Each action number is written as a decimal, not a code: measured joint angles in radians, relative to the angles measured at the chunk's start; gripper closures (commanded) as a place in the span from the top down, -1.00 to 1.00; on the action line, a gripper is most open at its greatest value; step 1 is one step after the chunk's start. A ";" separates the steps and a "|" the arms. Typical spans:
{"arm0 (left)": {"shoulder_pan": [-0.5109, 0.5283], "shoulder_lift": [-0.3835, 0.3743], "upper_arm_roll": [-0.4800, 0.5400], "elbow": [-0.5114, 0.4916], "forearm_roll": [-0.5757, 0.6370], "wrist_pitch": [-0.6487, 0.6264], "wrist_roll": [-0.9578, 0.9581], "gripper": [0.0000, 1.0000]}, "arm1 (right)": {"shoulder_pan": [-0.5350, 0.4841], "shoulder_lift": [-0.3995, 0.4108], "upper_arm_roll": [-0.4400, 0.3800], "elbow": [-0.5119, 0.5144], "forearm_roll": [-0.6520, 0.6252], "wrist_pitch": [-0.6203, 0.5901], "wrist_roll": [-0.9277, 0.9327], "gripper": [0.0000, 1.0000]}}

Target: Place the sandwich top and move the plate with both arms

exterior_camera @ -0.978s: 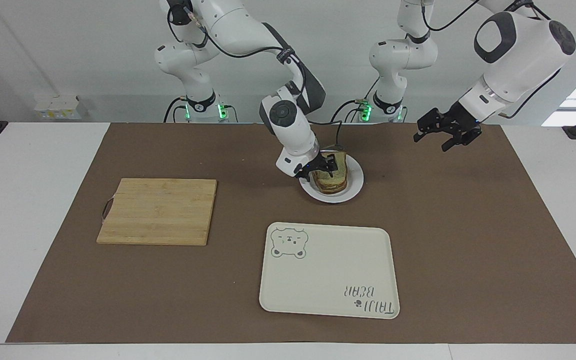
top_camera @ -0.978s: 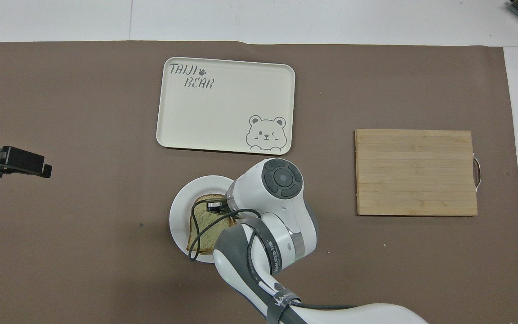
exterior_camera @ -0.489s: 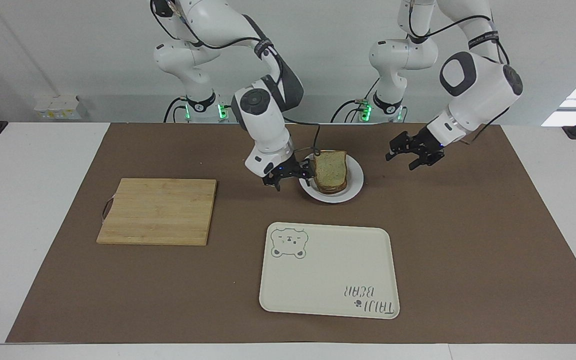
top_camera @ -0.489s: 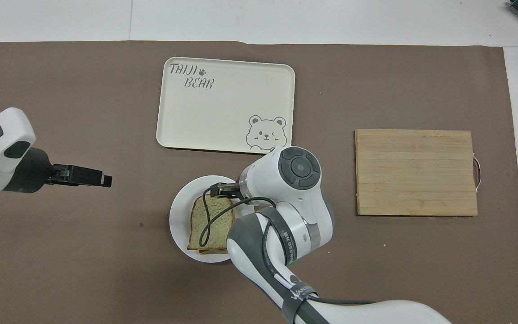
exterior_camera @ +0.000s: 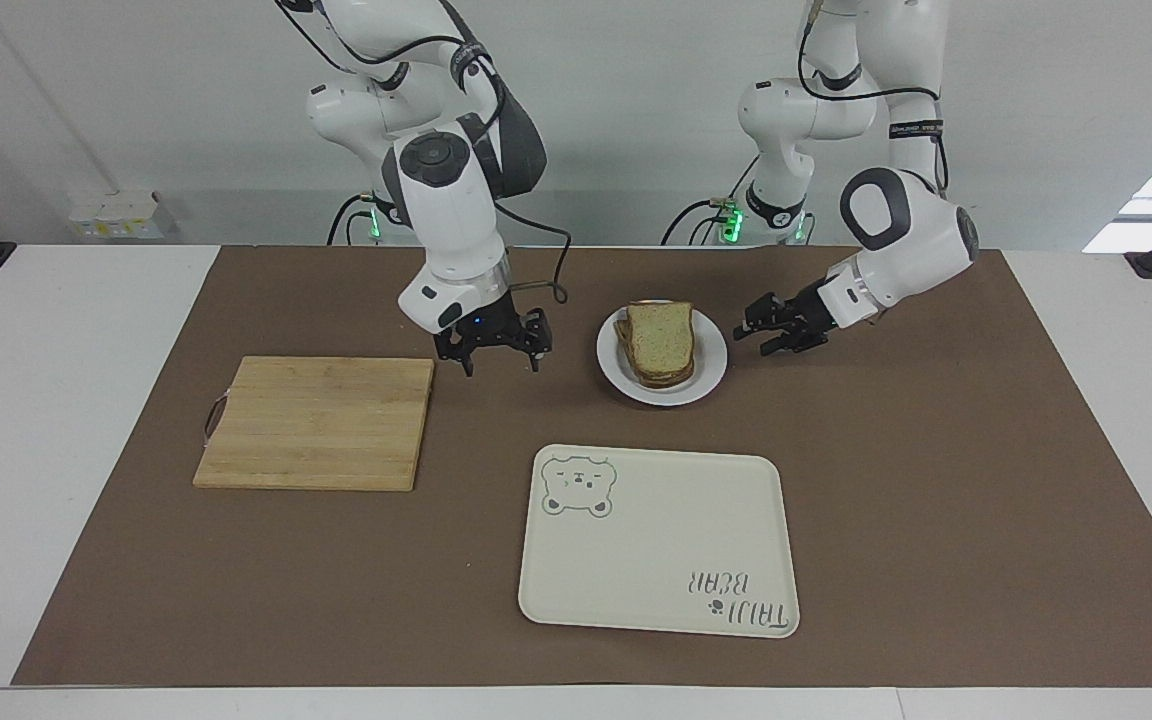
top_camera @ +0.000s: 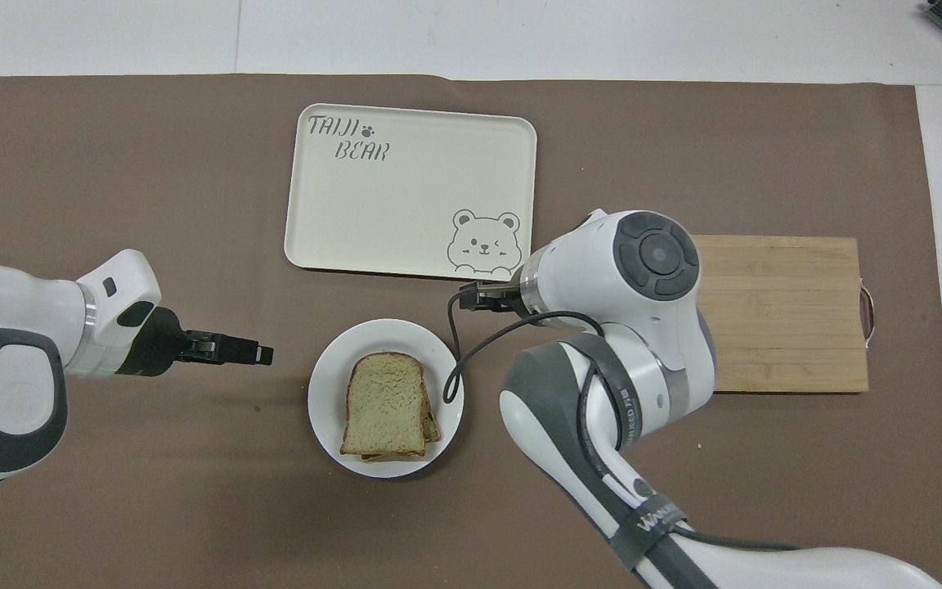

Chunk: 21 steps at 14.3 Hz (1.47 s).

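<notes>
We saw a white surface [exterior_camera: 56, 400] almost wholly covered by a brown mat [exterior_camera: 936, 480]. Three things lay directly on the mat: a white plate [exterior_camera: 711, 375] near the robots, a cream tray [exterior_camera: 656, 560] with a bear drawing farther from them than the plate, and a wooden cutting board [exterior_camera: 316, 420] toward the right arm's end. The plate, tray and board lay apart, none touching another

We see the sandwich top [exterior_camera: 662, 335] stacked on the plate [exterior_camera: 708, 384], the tray [exterior_camera: 656, 580] lying farther from the robots than the plate, and the cutting board [exterior_camera: 316, 422] toward the right arm's end of the table.
</notes>
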 measured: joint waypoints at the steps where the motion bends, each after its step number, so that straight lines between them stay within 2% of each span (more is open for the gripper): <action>1: -0.025 0.001 0.000 -0.026 -0.042 0.030 0.020 0.23 | -0.019 -0.009 0.000 0.006 -0.004 -0.015 0.000 1.00; 4: -0.103 0.003 -0.002 -0.064 -0.090 0.075 0.039 0.10 | -0.081 -0.055 -0.001 0.015 -0.012 -0.058 -0.017 1.00; 7: -0.115 0.003 0.001 -0.077 -0.091 0.092 0.040 0.06 | -0.151 -0.115 -0.002 0.020 -0.012 -0.108 -0.086 1.00; 11: -0.116 0.016 0.004 -0.083 -0.092 0.112 0.041 -0.41 | -0.198 -0.190 -0.006 0.022 -0.012 -0.167 -0.131 1.00; 12: -0.120 0.030 0.003 -0.085 -0.098 0.123 0.043 -0.63 | -0.204 -0.204 -0.006 0.022 -0.014 -0.175 -0.131 1.00; 13: -0.129 0.046 0.002 -0.086 -0.116 0.136 0.046 -1.00 | -0.210 -0.215 -0.006 0.022 -0.018 -0.176 -0.131 1.00; 17: -0.149 0.062 0.001 -0.079 -0.169 0.143 0.050 -1.00 | -0.226 -0.228 -0.007 0.052 -0.068 -0.188 -0.132 1.00; 21: -0.147 0.068 0.007 -0.064 -0.174 0.126 0.049 -1.00 | -0.266 -0.231 -0.008 0.139 -0.077 -0.279 -0.132 1.00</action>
